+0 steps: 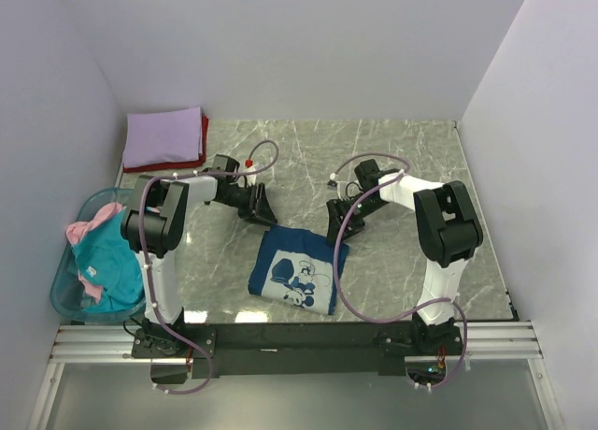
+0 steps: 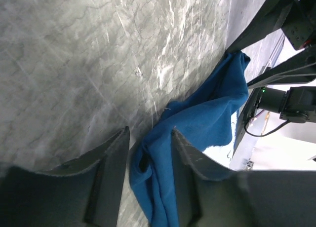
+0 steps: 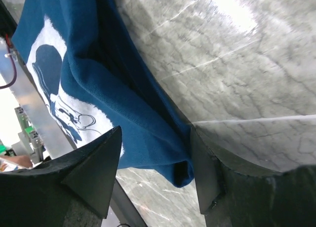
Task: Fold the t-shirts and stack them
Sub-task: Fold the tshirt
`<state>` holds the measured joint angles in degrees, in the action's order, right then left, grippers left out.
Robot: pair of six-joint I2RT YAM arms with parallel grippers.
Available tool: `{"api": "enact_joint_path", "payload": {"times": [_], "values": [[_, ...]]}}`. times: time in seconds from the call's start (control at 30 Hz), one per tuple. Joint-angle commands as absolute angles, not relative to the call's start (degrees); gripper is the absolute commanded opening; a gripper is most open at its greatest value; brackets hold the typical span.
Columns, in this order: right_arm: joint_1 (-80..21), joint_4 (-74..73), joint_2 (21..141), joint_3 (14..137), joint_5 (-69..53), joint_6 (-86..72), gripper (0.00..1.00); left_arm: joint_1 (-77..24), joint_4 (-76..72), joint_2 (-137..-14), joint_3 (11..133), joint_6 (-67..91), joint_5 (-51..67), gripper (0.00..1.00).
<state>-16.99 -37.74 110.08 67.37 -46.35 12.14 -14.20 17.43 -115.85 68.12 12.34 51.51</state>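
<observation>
Top view: a dark blue t-shirt (image 1: 297, 271), soft knit with a white cartoon print, lies folded roughly square on the grey veined stone-look counter (image 1: 392, 150). The left tool (image 1: 260, 208) and right tool (image 1: 338, 217) sit at its far corners.

Left wrist view: the dark jaws stand apart with a bunched fold of cloth between them, unclamped.

Right wrist view: the jaws spread wide astride a rolled hem, beside the print.

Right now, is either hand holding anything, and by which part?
Nothing is gripped yet. The left hand and right hand each straddle a far corner of the blue shirt, jaws apart.
</observation>
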Motion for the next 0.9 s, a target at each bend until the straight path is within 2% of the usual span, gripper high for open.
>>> {"api": "enact_joint_path", "payload": {"times": [0.0,0.37,0.4,0.43,0.5,0.53,0.63,0.87], "values": [[-17.14,-39.54,108.81,66.71,-48.34,13.62,0.64,-14.85,15.73,-116.89,67.77,13.36,53.35,0.42],[-16.79,-43.77,105.21,68.29,-47.90,15.12,0.43,-14.33,14.07,-113.91,66.62,13.18,53.35,0.10],[-16.53,-44.03,104.86,68.29,-47.64,15.20,0.40,-14.24,13.80,-112.86,66.10,13.18,53.09,0.04],[-16.52,-44.12,104.68,68.29,-46.77,15.21,0.33,-14.06,13.36,-112.33,65.83,13.27,52.91,0.02],[-16.26,-44.12,103.89,68.20,-45.71,15.38,0.25,-13.71,13.36,-111.27,65.39,12.75,52.21,0.01],[-16.00,-44.12,103.63,67.94,-45.27,15.38,0.15,-13.54,13.10,-110.14,65.22,12.57,51.86,0.01],[-15.21,-44.30,102.48,67.68,-42.46,15.21,0.00,-12.75,12.57,-107.23,64.25,12.13,50.72,0.01],[-13.28,-42.72,100.89,67.06,-36.74,14.94,0.00,-10.11,13.44,-103.97,63.54,9.06,45.18,0.01]]}}
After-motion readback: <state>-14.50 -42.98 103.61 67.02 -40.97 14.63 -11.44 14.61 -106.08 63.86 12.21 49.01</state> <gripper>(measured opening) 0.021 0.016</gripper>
